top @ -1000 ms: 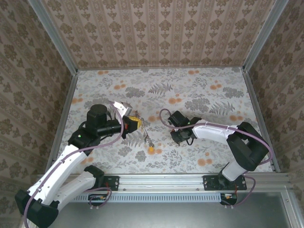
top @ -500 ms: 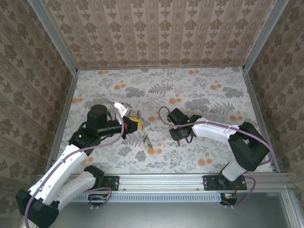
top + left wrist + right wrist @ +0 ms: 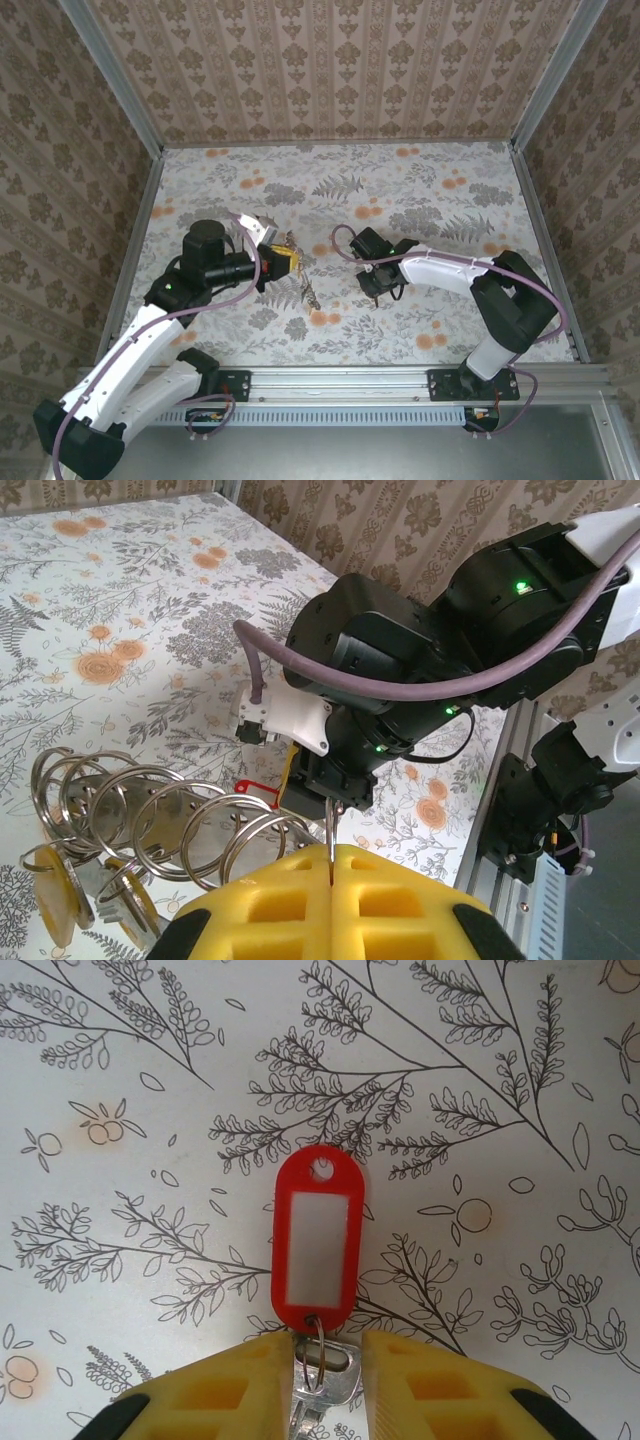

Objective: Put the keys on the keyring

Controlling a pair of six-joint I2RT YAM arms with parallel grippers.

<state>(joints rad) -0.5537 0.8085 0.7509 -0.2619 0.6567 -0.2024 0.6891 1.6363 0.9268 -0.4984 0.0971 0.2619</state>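
Red-tagged key (image 3: 312,1240) lies flat on desk (image 3: 420,190), about mid-desk, slightly toward the near edge. The tag points away from the right pincer (image 3: 328,1385), and its small ring and metal blade sit between the yellow fingers (image 3: 440,1385). Right pincer is narrow and is closing around the blade, not yet gripping it. In the left wrist view the red tag (image 3: 255,787) peeks out under the right pincer (image 3: 328,798), which points down at the desk.

Keyring (image 3: 150,815) is a bunch of linked silver rings hanging off the left pincer (image 3: 331,880). Yellow-tagged keys (image 3: 58,900) are on the far end of the bunch. Left pincer is fully closed, pinching a thin metal wire of the keyring between its yellow pads. From above, the left pincer (image 3: 284,262) sits left of desk centre and points toward the right arm. The ring chain trails from it toward the near edge and ends at a yellow tag (image 3: 318,318).

Versus one second ago: the right pincer (image 3: 376,286) has slid a little left, toward the left arm and slightly toward the far edge, and the right elbow has followed. Left arm is unchanged; keyring and yellow tag have swung and turned a little. The two pincers are near each other but not touching.
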